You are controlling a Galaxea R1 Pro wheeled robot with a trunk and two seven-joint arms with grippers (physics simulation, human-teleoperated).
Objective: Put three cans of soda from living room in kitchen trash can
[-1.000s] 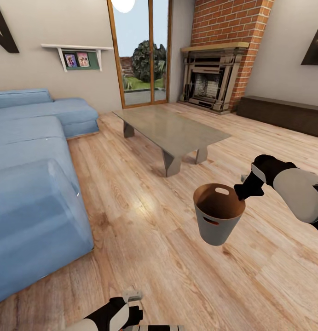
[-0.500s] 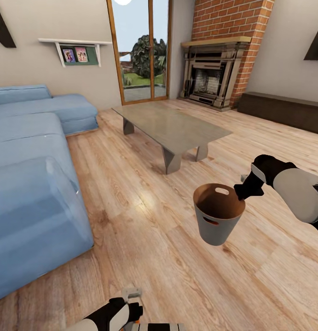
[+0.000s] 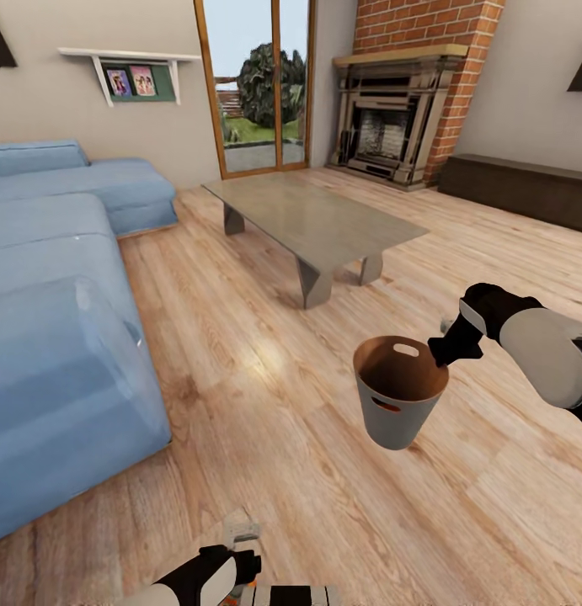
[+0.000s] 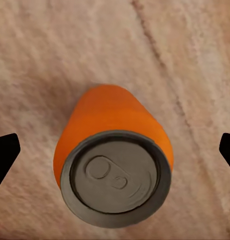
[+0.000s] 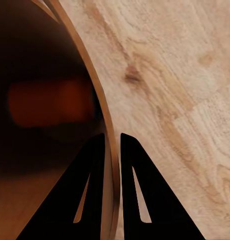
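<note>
An orange soda can (image 4: 115, 165) stands upright on the wood floor, its grey top facing the left wrist camera. My left gripper (image 4: 115, 150) is open around it, with a black fingertip (image 4: 5, 152) at each side, well clear of the can. In the head view this gripper (image 3: 240, 547) is at the bottom edge. My right gripper (image 3: 442, 349) is shut on the rim of the grey trash can (image 3: 398, 396), held above the floor. In the right wrist view the fingers (image 5: 97, 190) pinch the bin's wall (image 5: 102, 125). A dim orange shape (image 5: 50, 107) shows inside; I cannot tell what it is.
A blue corner sofa (image 3: 55, 320) runs along the left. The glass-topped coffee table (image 3: 316, 223) stands ahead in mid-room. Beyond it are the brick fireplace (image 3: 392, 126), a glass door (image 3: 253, 93) and a low dark bench (image 3: 518, 189) at the right wall. Wood floor lies between.
The whole head view has shifted, so the camera has moved. The left gripper sits at about the same height in the picture. The right arm and the trash can hold their place.
</note>
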